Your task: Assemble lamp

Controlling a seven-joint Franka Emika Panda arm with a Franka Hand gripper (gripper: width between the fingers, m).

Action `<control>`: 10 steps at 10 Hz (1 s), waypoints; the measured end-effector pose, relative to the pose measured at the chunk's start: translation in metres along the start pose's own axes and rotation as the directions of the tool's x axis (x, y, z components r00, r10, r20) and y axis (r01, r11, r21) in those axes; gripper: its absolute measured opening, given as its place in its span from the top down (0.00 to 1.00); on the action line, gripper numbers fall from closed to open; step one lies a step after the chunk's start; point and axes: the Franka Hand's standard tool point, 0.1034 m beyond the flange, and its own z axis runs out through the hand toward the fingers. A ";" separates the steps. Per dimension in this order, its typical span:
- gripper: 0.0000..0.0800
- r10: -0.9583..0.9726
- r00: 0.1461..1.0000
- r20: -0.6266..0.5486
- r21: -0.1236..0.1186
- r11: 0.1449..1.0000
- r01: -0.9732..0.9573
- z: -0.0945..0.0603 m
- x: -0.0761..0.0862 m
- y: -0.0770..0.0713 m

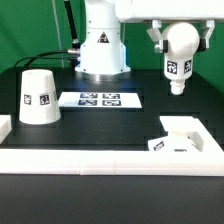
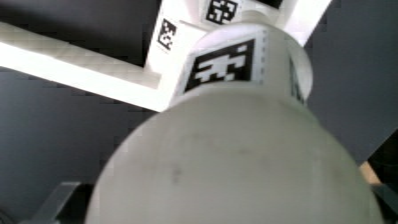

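My gripper (image 1: pixel 176 42) is shut on the ball-shaped white bulb (image 1: pixel 179 55) and holds it in the air at the exterior view's right, with the stem pointing down. The bulb hangs well above the blocky square base (image 1: pixel 181 134), which sits on the table in the corner of the white frame. The cone-shaped shade (image 1: pixel 38 97) stands upright at the exterior view's left. In the wrist view the bulb (image 2: pixel 222 140) fills most of the picture, its tag facing the camera. The tagged base (image 2: pixel 178 30) shows beyond it. Only the dark edges of both fingers show.
The marker board (image 1: pixel 100 99) lies flat in the middle of the black table. A low white frame (image 1: pixel 100 158) runs along the front and up the right side; it also shows in the wrist view (image 2: pixel 71 60). The robot's white body (image 1: pixel 103 45) stands at the back.
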 end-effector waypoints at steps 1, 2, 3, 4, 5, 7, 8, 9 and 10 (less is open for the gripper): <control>0.28 0.002 1.000 0.004 0.000 1.000 -0.002 0.001 -0.001 0.001; 0.28 0.001 1.000 0.004 0.000 1.000 -0.001 0.001 -0.001 0.000; 0.28 -0.012 1.000 0.000 -0.002 1.000 0.012 0.002 -0.001 0.001; 0.28 -0.065 0.997 -0.033 -0.013 0.998 0.064 0.005 0.004 0.002; 0.28 -0.118 0.992 -0.055 -0.022 0.993 0.117 0.010 0.009 0.003; 0.28 -0.181 0.982 -0.056 -0.027 0.983 0.180 0.020 0.017 0.009; 0.28 -0.206 0.977 -0.058 -0.030 0.978 0.204 0.022 0.026 0.011; 0.28 -0.219 0.974 -0.058 -0.031 0.975 0.218 0.022 0.030 0.012; 0.28 -0.219 0.974 -0.055 -0.029 0.976 0.217 0.023 0.028 0.011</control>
